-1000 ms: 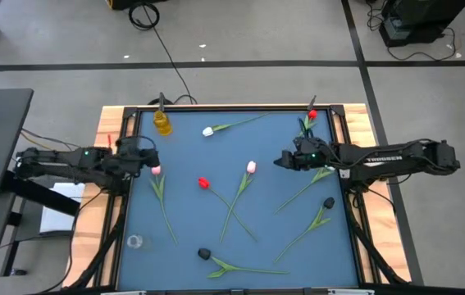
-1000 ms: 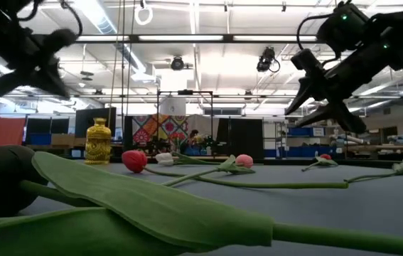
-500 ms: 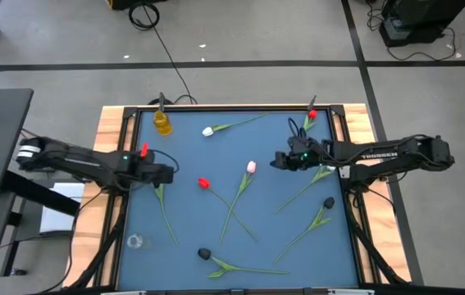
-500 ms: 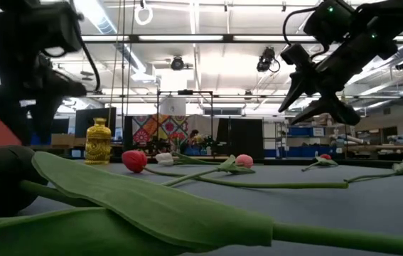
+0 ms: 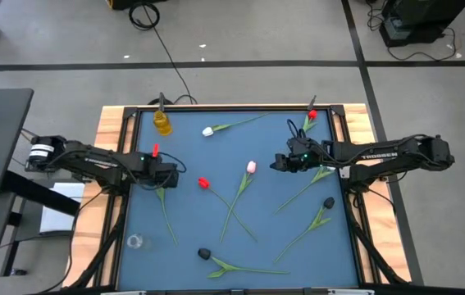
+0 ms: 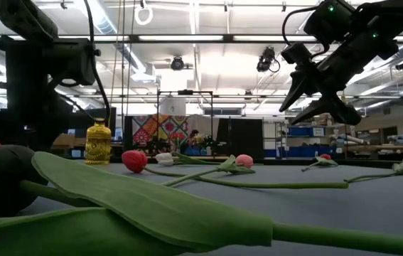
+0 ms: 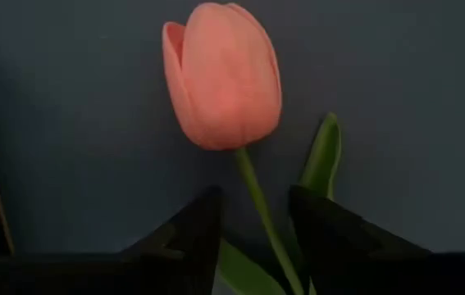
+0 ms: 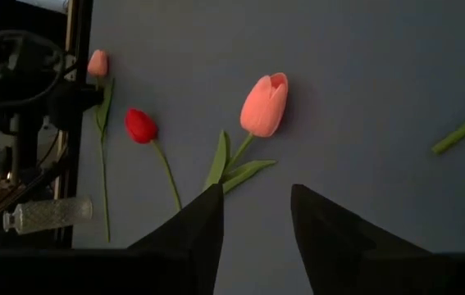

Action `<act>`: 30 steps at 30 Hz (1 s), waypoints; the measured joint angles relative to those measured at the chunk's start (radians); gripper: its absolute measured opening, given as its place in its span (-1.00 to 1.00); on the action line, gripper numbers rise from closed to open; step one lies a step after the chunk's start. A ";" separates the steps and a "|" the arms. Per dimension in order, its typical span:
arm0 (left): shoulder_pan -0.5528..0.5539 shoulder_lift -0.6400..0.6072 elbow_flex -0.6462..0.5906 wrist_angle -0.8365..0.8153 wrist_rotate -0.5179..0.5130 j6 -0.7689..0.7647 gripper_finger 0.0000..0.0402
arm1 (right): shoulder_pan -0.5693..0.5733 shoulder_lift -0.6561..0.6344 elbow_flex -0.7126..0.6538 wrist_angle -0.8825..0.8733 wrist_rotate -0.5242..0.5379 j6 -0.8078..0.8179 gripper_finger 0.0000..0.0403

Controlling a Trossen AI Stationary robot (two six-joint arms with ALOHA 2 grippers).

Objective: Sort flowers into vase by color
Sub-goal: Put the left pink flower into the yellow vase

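From above, you see the blue bench (image 5: 240,246) with flowers scattered across it: a white tulip (image 5: 208,131) at the far side near the yellow vase (image 5: 162,123), a red tulip (image 5: 203,183) and a pink tulip (image 5: 251,167) around the middle, a second red tulip (image 5: 312,115) at the far right corner, two black tulips (image 5: 204,255) toward the near side, and a clear vase (image 5: 134,242) at the near left edge. Your left tool (image 5: 168,171) sits low over the left side of the bench, covering the head of a flower whose stem runs toward the near edge; your right tool (image 5: 276,162) hangs right of the central pink tulip. From bench height, the yellow vase (image 6: 98,142) looks empty and every flower in sight lies flat, so judge the sorting as not begun. The right tool (image 6: 315,105) is well above the bench, jaws spread. Through the left wrist, a second pink tulip (image 7: 222,75) lies just ahead, its stem running between the left tool's (image 7: 253,225) parted fingers (image 7: 191,238), not yet gripped. Through the right wrist, the right tool (image 8: 257,213) is open and empty, facing the central pink tulip (image 8: 263,105), the red tulip (image 8: 140,125) and the clear vase (image 8: 43,215). All flowers remain to be placed.
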 joint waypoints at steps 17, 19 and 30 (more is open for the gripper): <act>-0.002 -0.095 0.107 0.081 -0.024 0.194 -0.94 | 0.005 0.000 0.000 0.235 -0.084 -0.222 -0.40; -0.002 -0.133 0.176 0.132 -0.045 0.347 -0.94 | 0.010 0.000 0.000 0.307 -0.086 -0.258 -0.35; 0.087 -0.151 0.333 0.728 -0.082 0.903 -0.95 | 0.008 0.021 0.034 0.558 -0.024 -0.481 0.15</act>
